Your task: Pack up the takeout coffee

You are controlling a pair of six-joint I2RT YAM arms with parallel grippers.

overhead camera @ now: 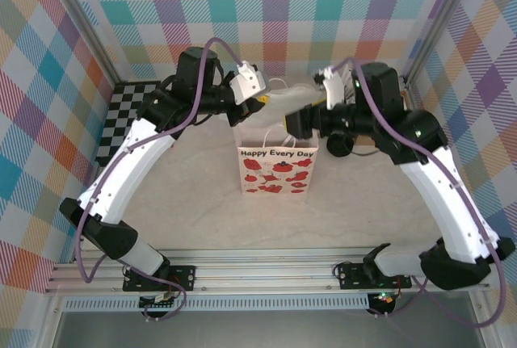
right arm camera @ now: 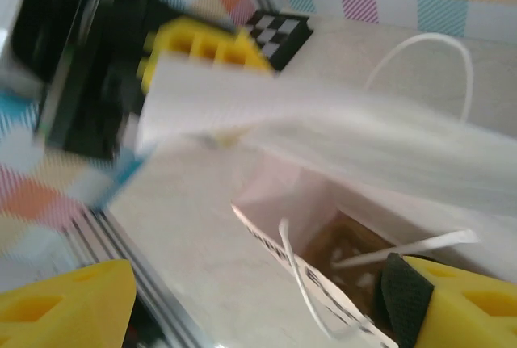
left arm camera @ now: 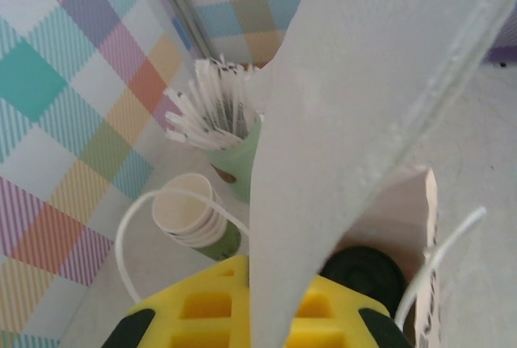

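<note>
White sheet (left arm camera: 339, 122) in left tool (left arm camera: 271, 317) above bag (overhead camera: 277, 170) — right tool (right arm camera: 258, 308) open-jawed.

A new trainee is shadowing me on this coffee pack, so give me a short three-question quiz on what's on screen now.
1. True or false: the right gripper is clamped on the white sheet.
2. What does the left gripper grip? A) the white sheet B) a lidded cup C) a bag handle
3. Fill in: the paper bag reads "Happy Every ___".
Key: 1 false, its jaws stand open; 2 A; 3 Day.
</note>
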